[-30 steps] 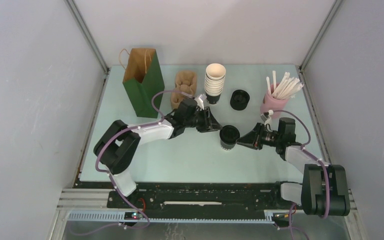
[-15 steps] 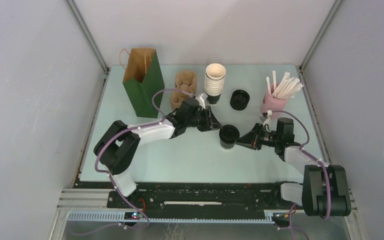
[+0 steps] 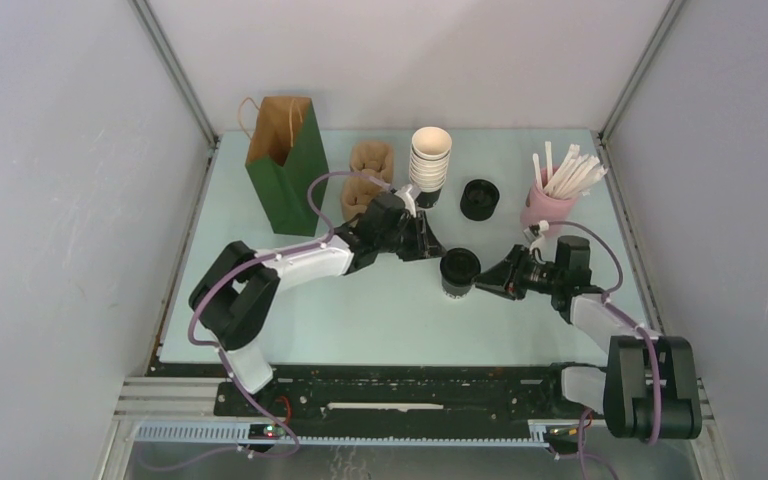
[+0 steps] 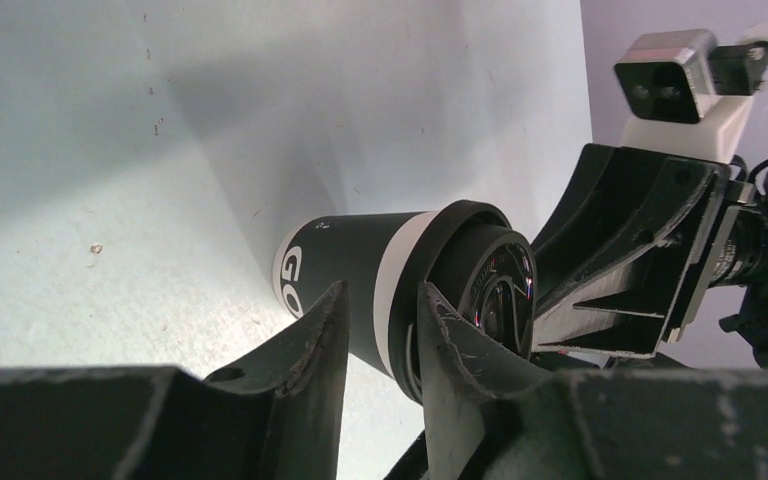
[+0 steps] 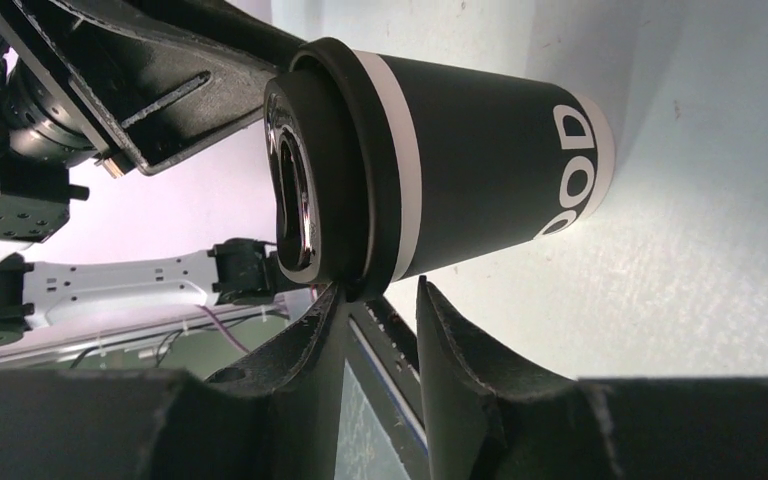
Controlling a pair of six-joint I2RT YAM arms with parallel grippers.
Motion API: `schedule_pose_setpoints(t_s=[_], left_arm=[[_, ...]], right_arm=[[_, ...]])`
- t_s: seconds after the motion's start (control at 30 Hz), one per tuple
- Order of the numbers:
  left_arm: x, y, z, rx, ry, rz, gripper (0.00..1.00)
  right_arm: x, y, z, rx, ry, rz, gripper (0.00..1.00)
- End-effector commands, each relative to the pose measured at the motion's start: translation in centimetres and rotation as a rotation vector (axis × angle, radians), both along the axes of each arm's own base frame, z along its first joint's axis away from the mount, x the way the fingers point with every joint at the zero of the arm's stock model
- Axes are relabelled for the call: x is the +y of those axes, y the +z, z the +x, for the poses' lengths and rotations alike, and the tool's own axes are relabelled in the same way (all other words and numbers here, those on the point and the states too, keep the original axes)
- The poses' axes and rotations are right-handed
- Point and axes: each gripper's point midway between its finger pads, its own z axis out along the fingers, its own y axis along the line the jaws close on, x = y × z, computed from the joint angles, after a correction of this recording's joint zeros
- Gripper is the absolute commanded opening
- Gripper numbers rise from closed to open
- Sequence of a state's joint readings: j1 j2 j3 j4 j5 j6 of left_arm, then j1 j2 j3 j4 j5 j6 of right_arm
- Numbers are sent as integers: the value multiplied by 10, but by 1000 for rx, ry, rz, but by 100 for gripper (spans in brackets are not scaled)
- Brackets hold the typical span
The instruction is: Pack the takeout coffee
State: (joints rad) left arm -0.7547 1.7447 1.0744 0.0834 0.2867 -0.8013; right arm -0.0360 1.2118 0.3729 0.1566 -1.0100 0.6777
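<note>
The takeout coffee [image 3: 457, 272], a short dark cup with a white band and a black lid, stands upright mid-table. My left gripper [image 3: 434, 248] reaches it from the back left. In the left wrist view its narrow-set open jaws [image 4: 380, 295] frame the cup's [image 4: 360, 262] rim band without pinching it. My right gripper [image 3: 484, 283] comes in from the right. In the right wrist view it [image 5: 378, 287] is open, turned sideways, just short of the cup [image 5: 480, 170], one fingertip [image 5: 335, 292] at the lid's edge. The green bag [image 3: 285, 165] stands open at the back left.
A brown cardboard cup carrier [image 3: 370, 168] sits behind the left gripper. A tall stack of white-rimmed cups [image 3: 429, 163] and a squat stack of black lids [image 3: 479, 199] stand at the back. A pink holder of white sticks [image 3: 550, 203] is at the back right.
The right jaws have spread a little wider at the lid. The left gripper has crept slightly closer to the cup. The cup has stayed in place.
</note>
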Motion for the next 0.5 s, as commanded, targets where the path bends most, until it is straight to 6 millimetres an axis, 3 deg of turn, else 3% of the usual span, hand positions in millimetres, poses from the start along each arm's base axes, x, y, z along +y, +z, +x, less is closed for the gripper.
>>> schedule_pose_setpoints(t_s=[0.0, 0.2, 0.47], left_arm=[[28, -56, -33, 95, -30, 221, 35], [13, -5, -15, 12, -16, 132, 39], [17, 36, -4, -46, -3, 71, 50]], right_arm=[[-22, -18, 17, -47, -138, -171, 40], [-22, 2, 19, -94, -113, -214, 45], [-28, 29, 22, -177, -120, -279, 52]])
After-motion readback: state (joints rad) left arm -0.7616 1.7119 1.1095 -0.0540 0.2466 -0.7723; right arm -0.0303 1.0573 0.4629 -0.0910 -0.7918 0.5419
